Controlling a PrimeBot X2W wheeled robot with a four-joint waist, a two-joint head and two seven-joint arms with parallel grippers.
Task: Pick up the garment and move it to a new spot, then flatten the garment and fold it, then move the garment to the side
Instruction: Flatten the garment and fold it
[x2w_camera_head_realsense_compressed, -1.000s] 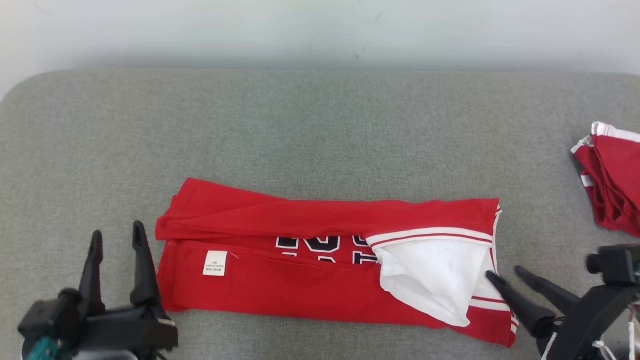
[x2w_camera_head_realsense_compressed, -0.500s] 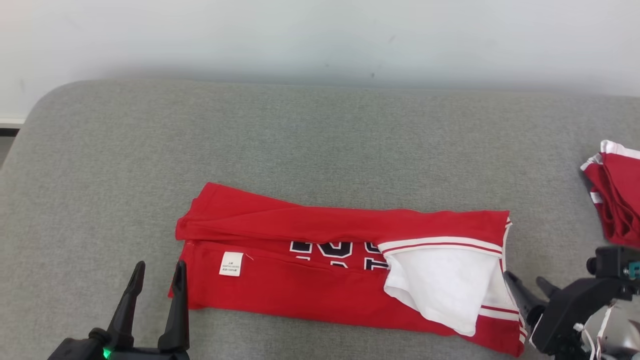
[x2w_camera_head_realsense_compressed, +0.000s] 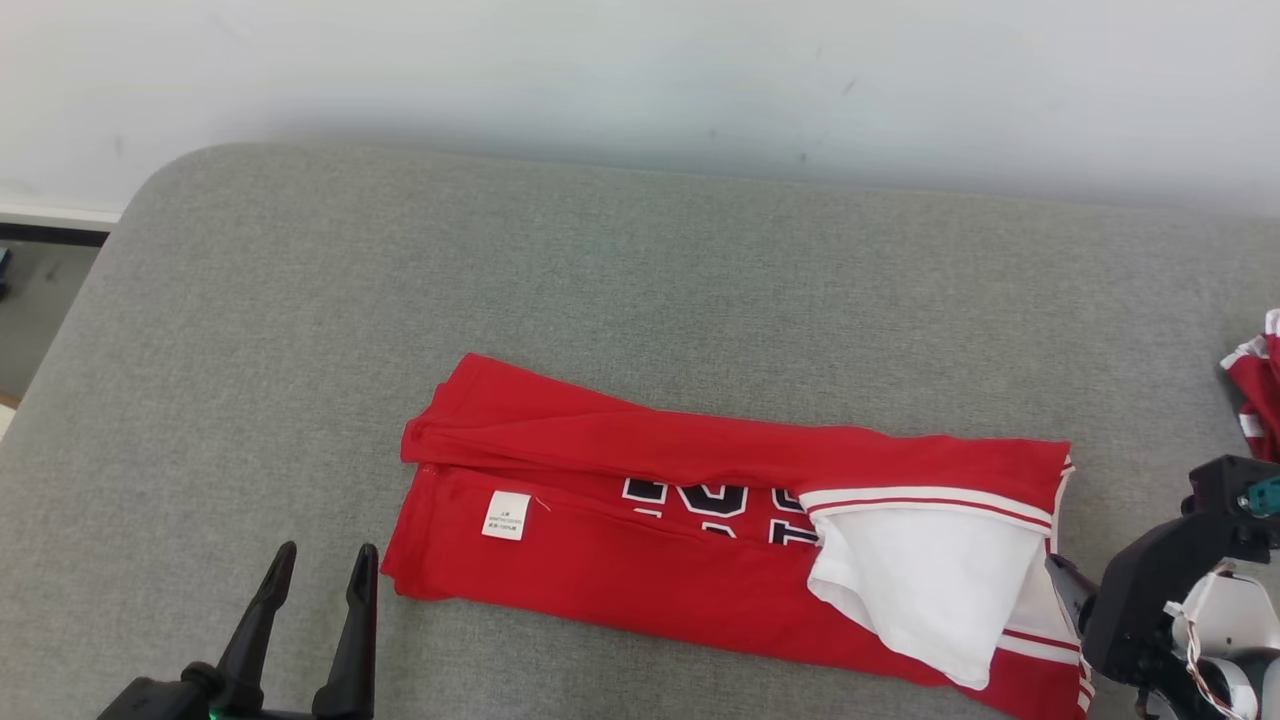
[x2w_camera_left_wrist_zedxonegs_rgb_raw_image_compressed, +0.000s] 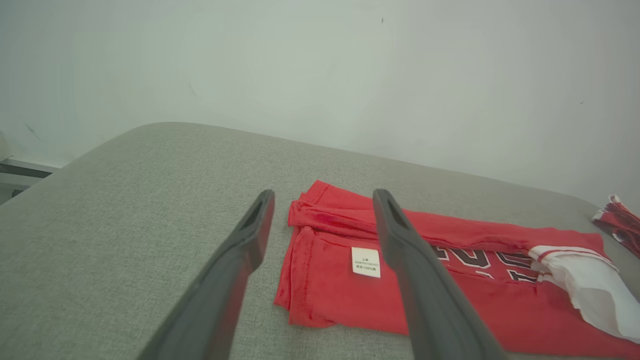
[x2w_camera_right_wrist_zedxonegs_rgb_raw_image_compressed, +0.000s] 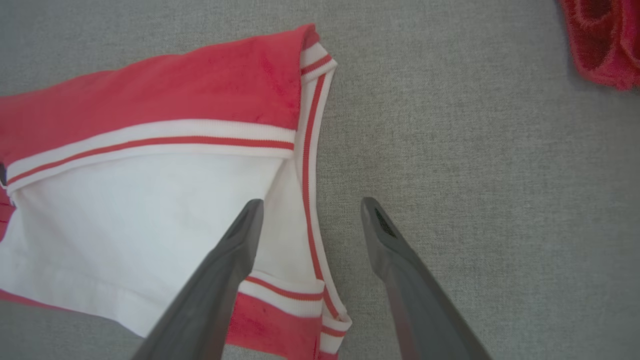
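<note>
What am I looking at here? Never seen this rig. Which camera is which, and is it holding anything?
This is a wheeled robot with two arms, each ending in a two-fingered hand. The head view looks down from a camera on its head. The two wrist views each look along one hand's own fingers.

A red jersey, folded into a long strip with a white label showing, lies on a grey padded surface. A second red garment sits at the far right edge.

The left hand is beside the jersey's left end. The right hand is over its striped right end. Both hands are open and hold nothing.
</note>
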